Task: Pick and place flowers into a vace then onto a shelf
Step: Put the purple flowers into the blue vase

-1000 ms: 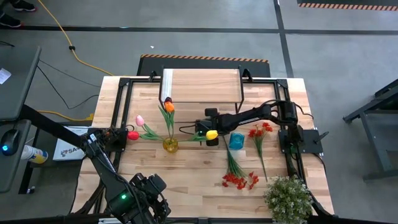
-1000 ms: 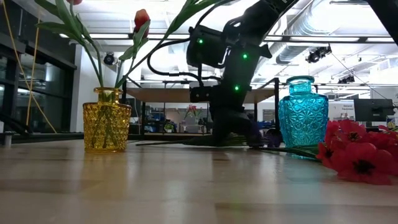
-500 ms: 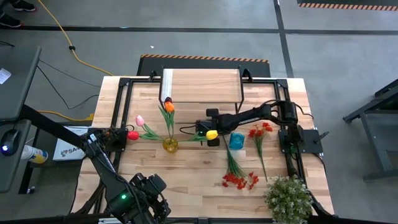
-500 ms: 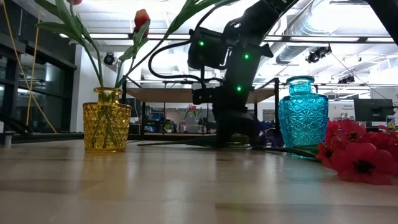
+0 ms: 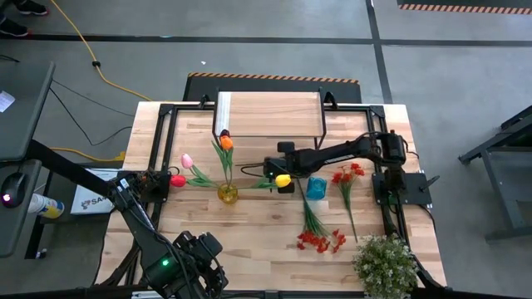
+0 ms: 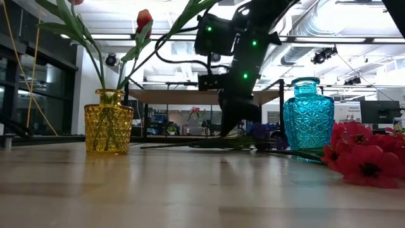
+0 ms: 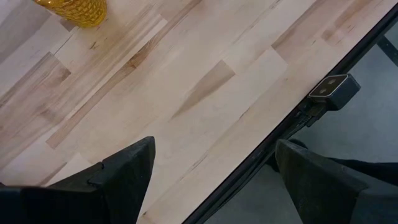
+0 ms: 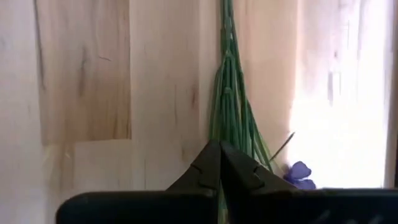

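Fingers pressed together above a purple spray's green stems (image 8: 231, 112), right gripper (image 8: 219, 163) should open and lower to grasp them; left gripper (image 7: 211, 168) waits, spread.

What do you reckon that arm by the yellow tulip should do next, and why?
Probably open and lower a little. The right gripper is shut over a bunch of green stems with a purple bloom, lying flat on the table. The yellow vase stands close by, but grasping the stems comes first.

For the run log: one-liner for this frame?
right gripper: shut, empty, above purple spray stems | left gripper: open, waiting | yellow vase: tulips in
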Controlling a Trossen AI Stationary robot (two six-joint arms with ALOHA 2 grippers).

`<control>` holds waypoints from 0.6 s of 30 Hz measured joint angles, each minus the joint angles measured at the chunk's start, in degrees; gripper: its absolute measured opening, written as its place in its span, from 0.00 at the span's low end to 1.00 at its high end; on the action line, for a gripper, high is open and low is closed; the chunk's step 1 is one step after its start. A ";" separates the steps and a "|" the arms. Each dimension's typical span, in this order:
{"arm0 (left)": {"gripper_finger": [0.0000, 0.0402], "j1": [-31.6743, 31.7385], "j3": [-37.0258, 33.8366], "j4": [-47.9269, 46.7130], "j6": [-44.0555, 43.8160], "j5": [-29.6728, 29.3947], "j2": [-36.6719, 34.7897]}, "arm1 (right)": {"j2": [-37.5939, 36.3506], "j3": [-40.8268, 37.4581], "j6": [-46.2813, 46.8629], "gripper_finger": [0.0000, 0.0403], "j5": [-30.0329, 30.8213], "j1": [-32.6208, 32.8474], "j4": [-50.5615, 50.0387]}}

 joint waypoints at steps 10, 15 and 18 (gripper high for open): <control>0.91 0.00 0.00 0.05 1.03 0.00 0.00 | -1.52 0.00 1.44 0.00 -0.52 -0.02 -2.77; 0.91 0.00 0.00 0.05 1.02 0.00 0.00 | -1.52 0.00 1.24 0.00 -3.74 -0.34 -0.83; 0.91 0.00 0.00 0.03 1.04 0.00 0.00 | -1.54 0.00 1.12 0.00 -6.99 -1.08 -0.54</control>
